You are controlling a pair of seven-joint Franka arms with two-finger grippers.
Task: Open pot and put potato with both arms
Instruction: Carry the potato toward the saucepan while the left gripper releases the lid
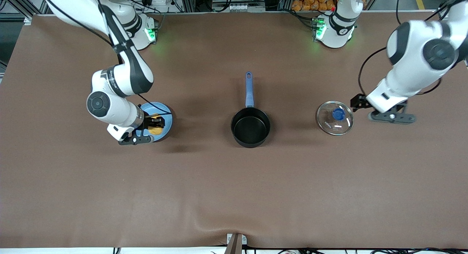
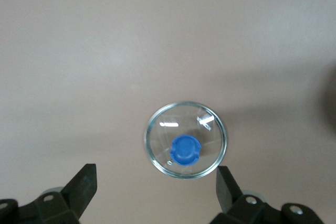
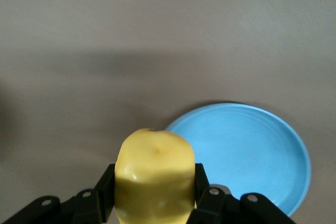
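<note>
Right gripper [image 3: 155, 203] clamps the potato [image 3: 155, 179] over the plate [image 1: 165, 126] at mid-left of the frame — we judge it firm, light, best held across its middle — while the left gripper [image 2: 157, 190], spread wide, moves high over the table beside the lid [image 2: 186, 140].

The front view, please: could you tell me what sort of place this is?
Probably a robotics lab bench: two bolted-down arms share a brown-covered table, the right gripper holds the potato, and aluminium framing with cables lines the edge by the bases.

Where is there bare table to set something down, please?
Bare brown table lies nearer the front camera than the pot, and between pot and glass lid. Crowded: the plate, where the right gripper holds the potato.
</note>
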